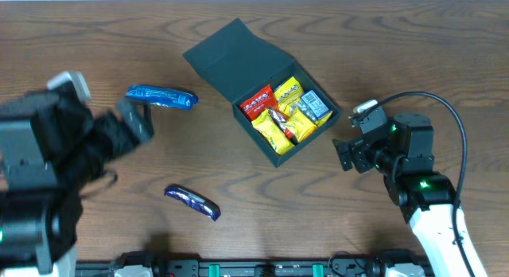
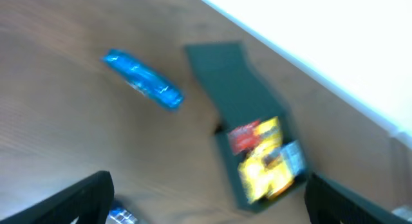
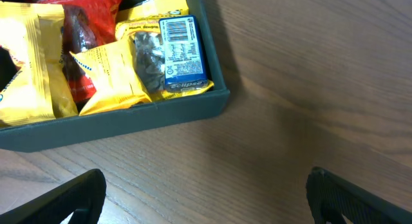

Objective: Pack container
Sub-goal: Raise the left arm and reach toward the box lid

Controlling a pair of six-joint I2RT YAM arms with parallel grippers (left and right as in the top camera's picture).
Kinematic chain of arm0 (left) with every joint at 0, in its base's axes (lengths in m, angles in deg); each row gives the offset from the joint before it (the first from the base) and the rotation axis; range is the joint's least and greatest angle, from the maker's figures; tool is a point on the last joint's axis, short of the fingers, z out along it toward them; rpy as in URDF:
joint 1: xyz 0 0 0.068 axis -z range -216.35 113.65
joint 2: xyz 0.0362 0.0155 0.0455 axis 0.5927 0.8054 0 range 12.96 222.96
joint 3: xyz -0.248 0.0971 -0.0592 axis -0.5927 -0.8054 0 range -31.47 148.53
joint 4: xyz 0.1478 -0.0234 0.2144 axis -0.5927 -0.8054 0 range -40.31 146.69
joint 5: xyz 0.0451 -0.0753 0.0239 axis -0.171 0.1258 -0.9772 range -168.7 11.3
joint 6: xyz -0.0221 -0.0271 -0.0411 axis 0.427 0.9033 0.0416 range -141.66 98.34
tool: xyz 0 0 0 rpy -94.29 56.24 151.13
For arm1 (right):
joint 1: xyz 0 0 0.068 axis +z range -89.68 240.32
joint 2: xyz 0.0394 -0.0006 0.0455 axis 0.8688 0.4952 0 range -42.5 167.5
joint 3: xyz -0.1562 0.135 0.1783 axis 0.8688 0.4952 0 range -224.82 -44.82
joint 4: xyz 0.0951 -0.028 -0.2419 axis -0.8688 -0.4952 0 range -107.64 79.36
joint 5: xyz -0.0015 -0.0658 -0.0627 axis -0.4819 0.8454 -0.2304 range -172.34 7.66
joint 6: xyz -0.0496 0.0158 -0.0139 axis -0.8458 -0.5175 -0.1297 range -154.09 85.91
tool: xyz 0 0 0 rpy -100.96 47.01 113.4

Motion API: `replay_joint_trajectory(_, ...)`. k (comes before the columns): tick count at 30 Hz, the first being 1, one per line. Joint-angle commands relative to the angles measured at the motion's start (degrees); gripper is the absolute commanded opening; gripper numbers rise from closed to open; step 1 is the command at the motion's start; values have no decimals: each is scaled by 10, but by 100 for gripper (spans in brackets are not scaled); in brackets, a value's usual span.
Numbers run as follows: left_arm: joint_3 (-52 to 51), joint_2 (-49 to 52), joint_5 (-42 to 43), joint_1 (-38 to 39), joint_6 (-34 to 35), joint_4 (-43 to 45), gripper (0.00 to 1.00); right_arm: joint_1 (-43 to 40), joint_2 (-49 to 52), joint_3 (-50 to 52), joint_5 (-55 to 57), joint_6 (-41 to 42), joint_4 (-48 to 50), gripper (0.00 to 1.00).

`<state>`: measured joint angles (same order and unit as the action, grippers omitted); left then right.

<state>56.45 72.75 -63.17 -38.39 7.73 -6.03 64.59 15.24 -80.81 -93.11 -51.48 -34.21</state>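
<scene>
Container holds red and yellow packets, a barcoded blue pack; left hand, right hand apart.

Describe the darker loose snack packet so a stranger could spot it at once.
Start at the open dark teal container mid-table. Two packets lie loose on the table toward the left arm. Yours is the dark navy packet nearer the robot; the bright blue packet lies farther back.
</scene>
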Motion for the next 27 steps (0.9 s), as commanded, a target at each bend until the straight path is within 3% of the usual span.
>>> replay_joint_trajectory(1, 7, 35, 132, 0, 151, 54, 95, -5, -1, 1, -6, -7, 0, 99)
replay_joint_trajectory(4, 3, 87, 220, 28, 187, 170, 96, -5, -1, 1, -6, -7, 0, 99)
replay_joint_trajectory(6, 3, 131, 220, 68, 225, 233, 95, -5, -1, 1, -6, -7, 0, 99)
replay_joint_trajectory(10, 3, 197, 233, 135, 220, 345, 96, -5, -1, 1, -6, -7, 0, 99)
replay_joint_trajectory(12, 3, 237, 196, 180, 219, 386, 96, -5, -1, 1, -6, -7, 0, 99)
replay_joint_trajectory(14, 3, 262, 125, 212, 323, 340, 98, -5, -1, 1, -6, -7, 0, 99)
replay_joint_trajectory(16, 3, 285, 81, 238, 385, 306, 80, -5, -1, 1, -6, -7, 0, 99)
replay_joint_trajectory(19, 3, 319, 61, 275, 439, 292, 73, -5, -1, 1, -6, -7, 0, 99)
replay_joint_trajectory(23, 3, 358, 6, 314, 476, 291, 9, -5, -1, 1, -6, -7, 0, 99)
replay_joint_trajectory(27, 3, 391, -78, 333, 499, 283, 6, -5, -1, 1, -6, -7, 0, 99)
